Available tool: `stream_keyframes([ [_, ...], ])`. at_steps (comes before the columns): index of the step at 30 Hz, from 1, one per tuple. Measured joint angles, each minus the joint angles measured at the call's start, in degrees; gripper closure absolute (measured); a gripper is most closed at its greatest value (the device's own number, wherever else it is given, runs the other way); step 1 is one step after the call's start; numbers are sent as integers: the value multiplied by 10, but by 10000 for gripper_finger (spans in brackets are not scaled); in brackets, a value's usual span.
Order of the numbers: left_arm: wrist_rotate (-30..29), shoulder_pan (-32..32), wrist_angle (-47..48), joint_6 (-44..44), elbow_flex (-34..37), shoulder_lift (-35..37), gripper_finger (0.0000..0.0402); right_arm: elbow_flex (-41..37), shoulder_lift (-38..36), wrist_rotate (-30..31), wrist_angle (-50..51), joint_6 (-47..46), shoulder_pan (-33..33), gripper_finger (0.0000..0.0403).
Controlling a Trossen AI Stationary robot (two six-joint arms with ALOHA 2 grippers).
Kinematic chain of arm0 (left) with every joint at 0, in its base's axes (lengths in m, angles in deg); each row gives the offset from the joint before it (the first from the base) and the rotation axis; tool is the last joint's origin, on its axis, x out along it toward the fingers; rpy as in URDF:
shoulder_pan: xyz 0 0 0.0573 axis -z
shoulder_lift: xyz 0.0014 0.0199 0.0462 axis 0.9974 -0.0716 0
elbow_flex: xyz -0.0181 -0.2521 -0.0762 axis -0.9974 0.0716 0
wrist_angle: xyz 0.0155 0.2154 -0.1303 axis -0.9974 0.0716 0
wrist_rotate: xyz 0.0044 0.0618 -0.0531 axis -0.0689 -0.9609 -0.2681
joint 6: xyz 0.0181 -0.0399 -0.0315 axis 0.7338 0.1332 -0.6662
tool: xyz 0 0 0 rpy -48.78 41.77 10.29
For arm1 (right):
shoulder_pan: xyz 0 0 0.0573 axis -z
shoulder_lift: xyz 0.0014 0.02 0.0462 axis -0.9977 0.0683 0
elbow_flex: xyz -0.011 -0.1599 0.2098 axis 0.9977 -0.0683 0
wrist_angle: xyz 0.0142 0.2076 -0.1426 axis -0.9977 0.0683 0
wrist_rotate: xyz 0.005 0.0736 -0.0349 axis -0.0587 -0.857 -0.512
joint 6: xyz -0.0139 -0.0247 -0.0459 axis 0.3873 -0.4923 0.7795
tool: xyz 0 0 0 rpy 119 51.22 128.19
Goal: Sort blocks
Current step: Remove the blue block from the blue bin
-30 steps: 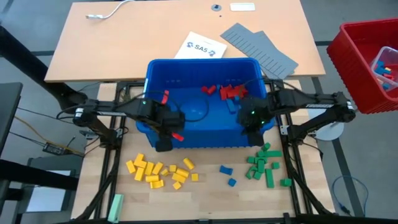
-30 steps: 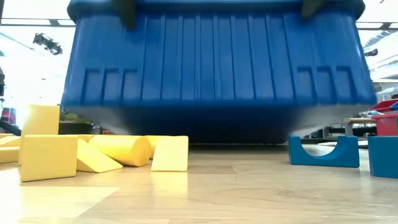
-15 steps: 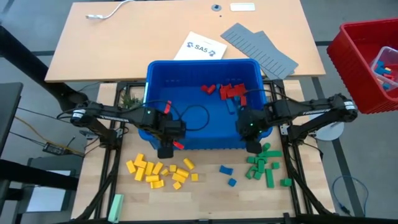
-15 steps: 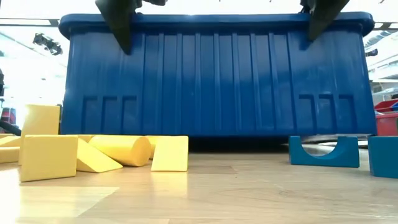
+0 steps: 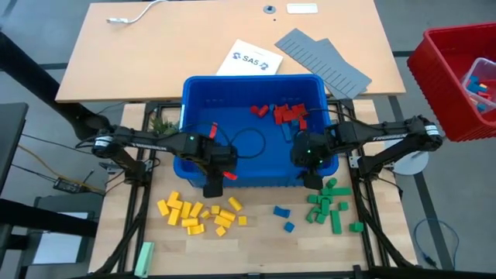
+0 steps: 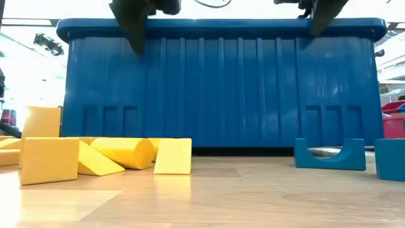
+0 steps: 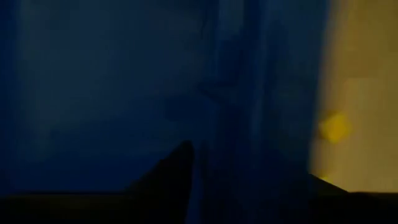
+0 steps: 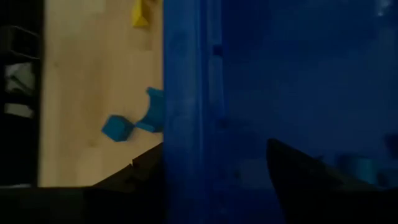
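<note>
The blue bin stands flat on the desk. The left claw and right claw each straddle its near wall, one finger inside and one outside, jaws parted around the rim; whether they press it I cannot tell. Red blocks lie inside the bin. Yellow blocks, blue blocks and green blocks sit in separate clusters on the desk just before it.

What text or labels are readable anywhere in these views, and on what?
"SA5", beside a small blue logo too small to make out: on the white sheet lying on the table behind the blue bin.
White label at the table's far edge: print too small to read.
Low view and both wrist views: no text visible.
</note>
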Motion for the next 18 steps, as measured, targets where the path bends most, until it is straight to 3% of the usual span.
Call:
stream_keyframes([
  [5, 28, 3, 11, 9, -72, 6, 244, 37, -4, -30, 15, -3, -3, 160],
  [9, -29, 6, 9, 29, -136, 7, 244, 72, -6, -24, 18, 3, -3, 164],
  [15, -140, 6, 7, 71, -218, 17, 244, 125, -8, 83, 18, 5, 11, 173],
  [18, -176, -3, -8, 98, -219, 41, 244, 127, -8, 131, 23, 27, 41, 177],
])
